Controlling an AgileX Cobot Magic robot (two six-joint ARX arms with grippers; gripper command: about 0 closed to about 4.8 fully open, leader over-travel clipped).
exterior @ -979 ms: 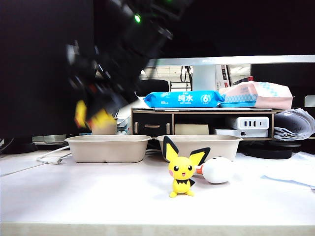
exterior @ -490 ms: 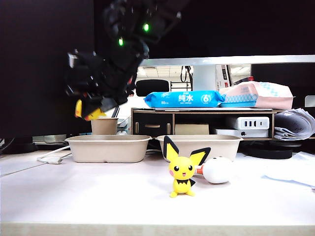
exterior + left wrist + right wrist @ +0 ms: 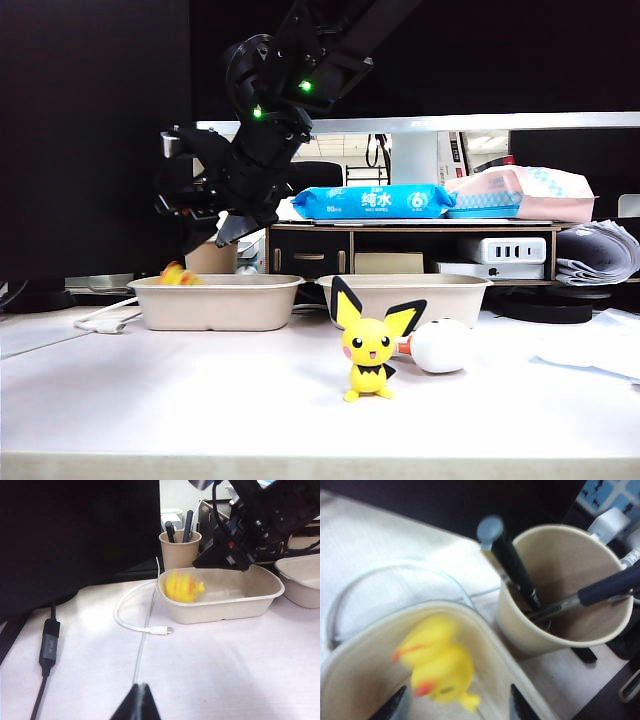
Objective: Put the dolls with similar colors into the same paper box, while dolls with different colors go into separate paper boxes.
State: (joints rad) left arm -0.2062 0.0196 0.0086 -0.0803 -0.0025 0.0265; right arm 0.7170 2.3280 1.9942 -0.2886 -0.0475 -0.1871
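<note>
The yellow duck-like doll (image 3: pixel 183 586) is a motion-blurred shape at the near end of the left paper box (image 3: pixel 235 611), loose from any grip; the exterior view shows only a yellow-orange smear (image 3: pixel 178 275) at that box's left rim (image 3: pixel 220 302), while the right wrist view looks straight down on the duck (image 3: pixel 437 662) inside the tray wall (image 3: pixel 365 645). The right gripper (image 3: pixel 212 232) hangs above that box's left end with its fingers spread and empty, the duck between and below the two dark fingertips (image 3: pixel 395 705) in its own camera. Just behind the box stands a beige pen cup (image 3: pixel 560 587) holding dark pens, plain in both wrist views but partly hidden by the arm from outside. The exterior and left wrist views show the second paper box (image 3: pixel 405 292) to the right; only the exterior view shows the yellow mouse-like doll (image 3: pixel 371 350) upright on the table (image 3: pixel 200 390) in front of it, and the round white doll (image 3: pixel 442 345) lying just beside. The left gripper (image 3: pixel 137 705) shows only as a dark tip low over the table, well away from the boxes; its fingers are shut. A white cable (image 3: pixel 132 622) loops near the box.
</note>
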